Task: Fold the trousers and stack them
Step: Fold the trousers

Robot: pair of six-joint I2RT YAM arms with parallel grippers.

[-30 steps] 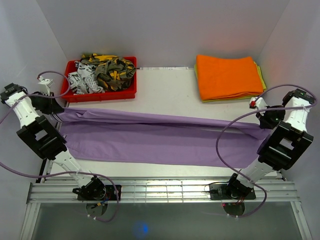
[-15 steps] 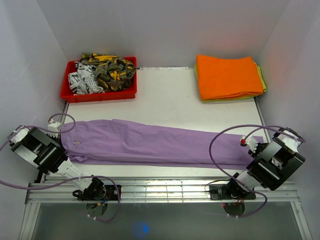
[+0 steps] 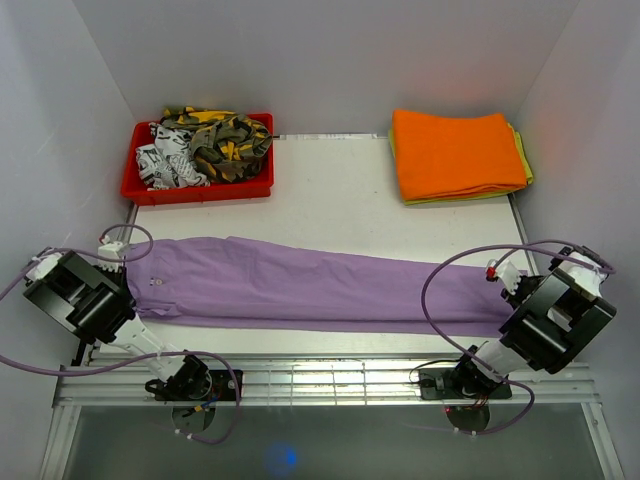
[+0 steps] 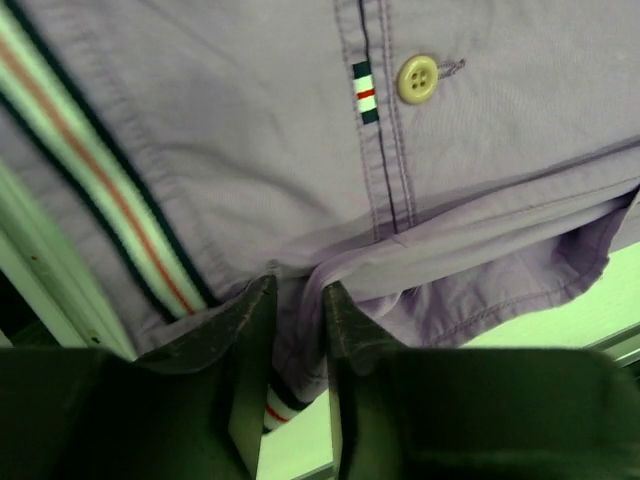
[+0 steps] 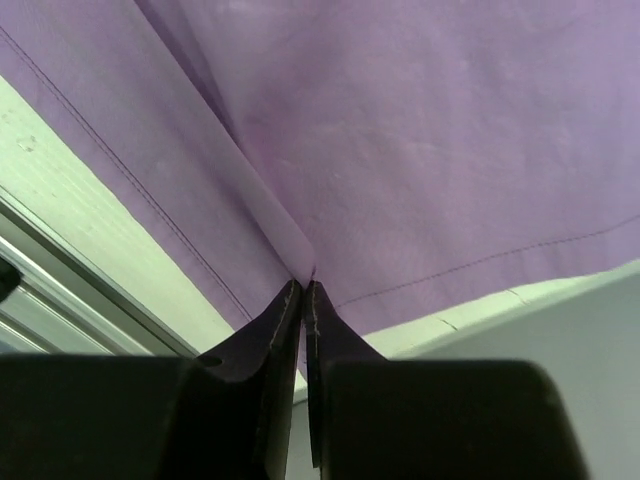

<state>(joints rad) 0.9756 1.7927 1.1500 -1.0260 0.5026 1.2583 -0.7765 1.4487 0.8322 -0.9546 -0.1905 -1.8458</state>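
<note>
The trousers (image 3: 320, 285) lie as one long lilac band stretched between the two hands, already doubled lengthwise, one leg seemingly on the other; that first fold I judge done, while the crosswise folds and the stacking are all left; the left gripper (image 4: 298, 292) is slightly open around a gather of the waist end, cloth bunched in the narrow gap between its fingers, with a pale button (image 4: 418, 77) just ahead of the fingertips and the striped waistband lining (image 4: 95, 165) to their left; the right gripper (image 5: 303, 284) has its fingers pressed nearly together on a thin crease at the hem end, purple cloth spreading ahead of it and bare table (image 5: 70, 210) to its left; a second ago both arms reached farther from their bases, the cloth spread wider with its far edge lifted; half a second ago it already lay narrow, and the hands have barely shifted since
</note>
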